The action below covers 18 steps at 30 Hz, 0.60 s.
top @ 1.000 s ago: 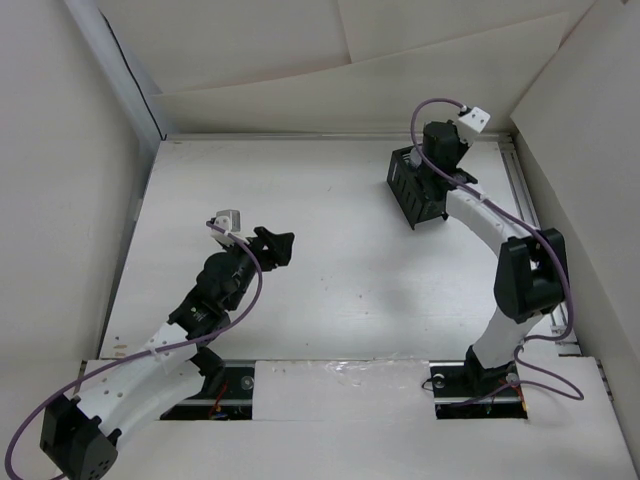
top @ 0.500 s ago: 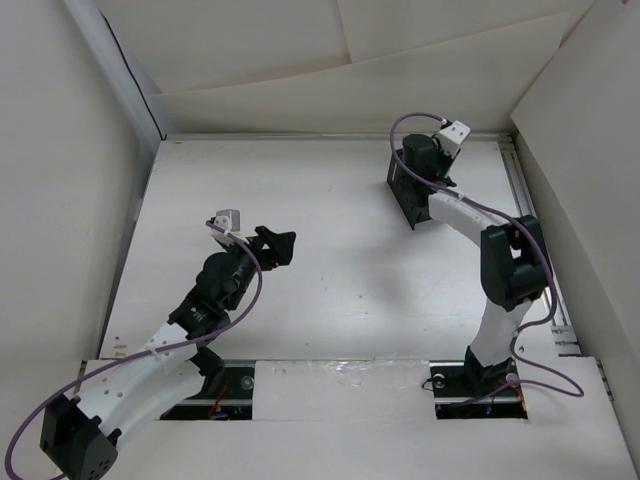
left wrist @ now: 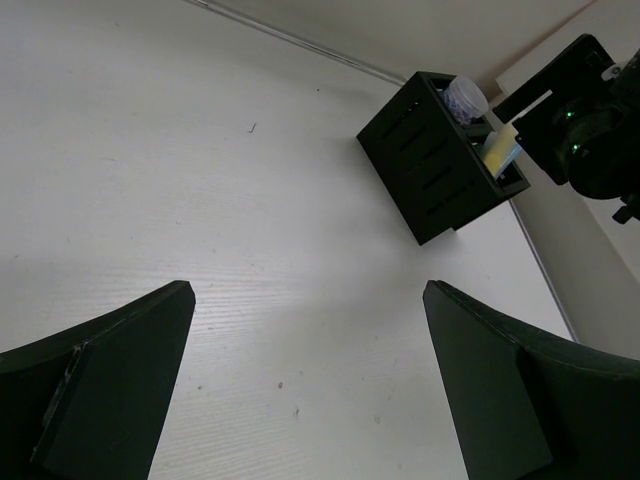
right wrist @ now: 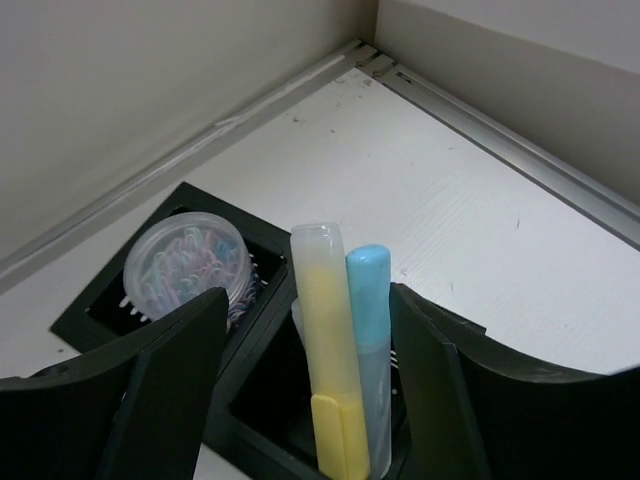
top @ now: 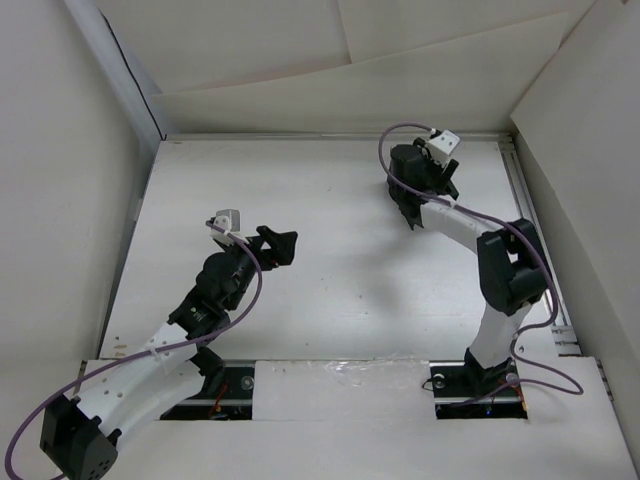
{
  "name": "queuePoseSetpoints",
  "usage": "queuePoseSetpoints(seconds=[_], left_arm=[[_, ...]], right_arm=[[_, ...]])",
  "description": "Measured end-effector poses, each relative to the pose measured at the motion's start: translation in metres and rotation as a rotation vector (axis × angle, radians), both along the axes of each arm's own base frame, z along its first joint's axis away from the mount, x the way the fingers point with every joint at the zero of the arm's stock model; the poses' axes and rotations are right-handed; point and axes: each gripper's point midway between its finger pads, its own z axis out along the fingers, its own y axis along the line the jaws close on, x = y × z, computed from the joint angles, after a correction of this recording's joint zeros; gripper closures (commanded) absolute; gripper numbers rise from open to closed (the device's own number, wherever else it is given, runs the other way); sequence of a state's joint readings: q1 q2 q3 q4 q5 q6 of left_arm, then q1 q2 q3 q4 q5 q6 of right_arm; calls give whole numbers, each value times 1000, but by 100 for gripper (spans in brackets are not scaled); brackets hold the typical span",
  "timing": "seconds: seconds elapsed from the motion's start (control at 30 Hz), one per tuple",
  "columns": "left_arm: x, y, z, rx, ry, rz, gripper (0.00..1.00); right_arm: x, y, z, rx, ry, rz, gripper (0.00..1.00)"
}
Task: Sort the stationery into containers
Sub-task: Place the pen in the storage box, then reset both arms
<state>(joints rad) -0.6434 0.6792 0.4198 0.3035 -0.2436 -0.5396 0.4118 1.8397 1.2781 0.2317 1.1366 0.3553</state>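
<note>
The right pincer [right wrist: 308, 295] is seen spread wide above the black organizer [right wrist: 100, 310], at the far right of the table [top: 330, 220]. Nothing is gripped by it. Between its two fingers [right wrist: 170, 390] a yellow marker [right wrist: 325, 380] and a light blue marker [right wrist: 370, 340] are stood upright, side by side and touching, in one compartment. A clear gap is seen between the left finger and the yellow marker. The light blue marker lies just beside the right finger, and whether they touch cannot be told. In the neighbouring compartment a clear round tub [right wrist: 190, 265] filled with coloured paper clips is lodged.

From above, the organizer [top: 405, 210] is largely covered by the right pincer [top: 412, 195] and its wrist.

The left pincer [top: 278, 245] is held well apart from it, over the bare middle of the table, toward the left. In its wrist view the left pincer [left wrist: 307, 290] is shown wide open with only the table [left wrist: 150, 150] between the fingers [left wrist: 110, 380]; nothing is held or touched. Beyond it the organizer [left wrist: 440, 160] is seen, with the round tub [left wrist: 465, 97] and the yellow marker [left wrist: 497, 150] showing at its top.
</note>
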Motion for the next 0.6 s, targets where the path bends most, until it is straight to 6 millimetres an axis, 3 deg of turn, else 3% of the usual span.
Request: queuePoseSetpoints(seconds=[0.13,0.2,0.4,0.43,0.47,0.5,0.53,0.6], left_arm=[[0,0,0,0,-1,1,0],[0,1,0,0,-1,3,0],[0,3,3,-6,-10,16,0],[0,4,4,-7,-12,19,0],[0,4,4,-8,-13,19,0],[0,4,5,-8,-13,20,0],[0,4,4,-8,-13,20,0],[0,4,4,-7,-12,21,0]], right_arm=[[-9,13,22,22,-41,43,27],[-15,20,44,47,-85,71,22],[-32,40,107,139,-202,221,25],[-33,46,111,153,-201,266,34],[-35,54,113,169,-195,317,68],[-36,64,114,184,-182,372,89],[-38,74,114,201,-173,427,100],[-48,103,106,236,-143,546,100]])
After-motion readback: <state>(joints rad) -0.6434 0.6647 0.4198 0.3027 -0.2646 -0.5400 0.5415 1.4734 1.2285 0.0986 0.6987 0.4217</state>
